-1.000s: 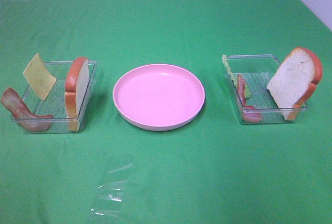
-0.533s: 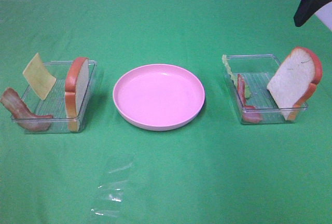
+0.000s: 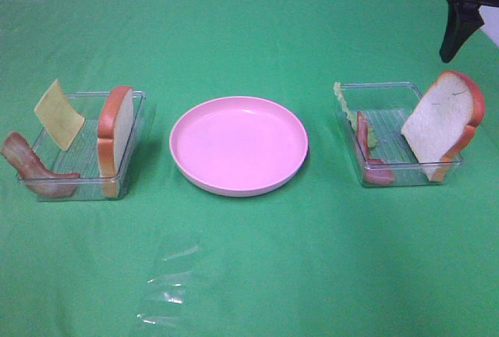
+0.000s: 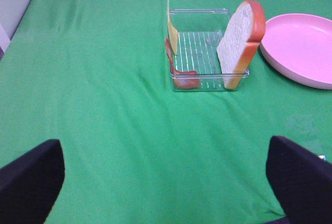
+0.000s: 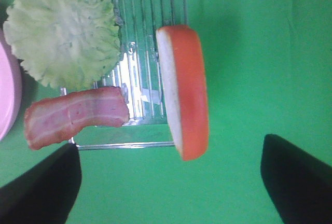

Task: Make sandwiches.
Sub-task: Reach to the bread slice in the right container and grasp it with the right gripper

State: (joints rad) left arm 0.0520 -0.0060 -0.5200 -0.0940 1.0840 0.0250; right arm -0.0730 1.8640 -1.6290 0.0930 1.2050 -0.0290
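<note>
Your right gripper (image 5: pixel 167 182): jaws wide, empty. Bread slice (image 5: pixel 182 92) on edge in tray (image 5: pixel 129 143) just ahead, nearly centred between your fingers; long axis points away, flat faces toward fingers. Left gripper (image 4: pixel 166 182): wide, empty, well short of left bread (image 4: pixel 241 42).

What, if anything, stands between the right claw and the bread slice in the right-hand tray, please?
Nothing visible does: the open right claw looks straight onto the standing bread slice with clear space between. The lettuce and bacon lean at the tray's other side, nearer the pink plate.
</note>
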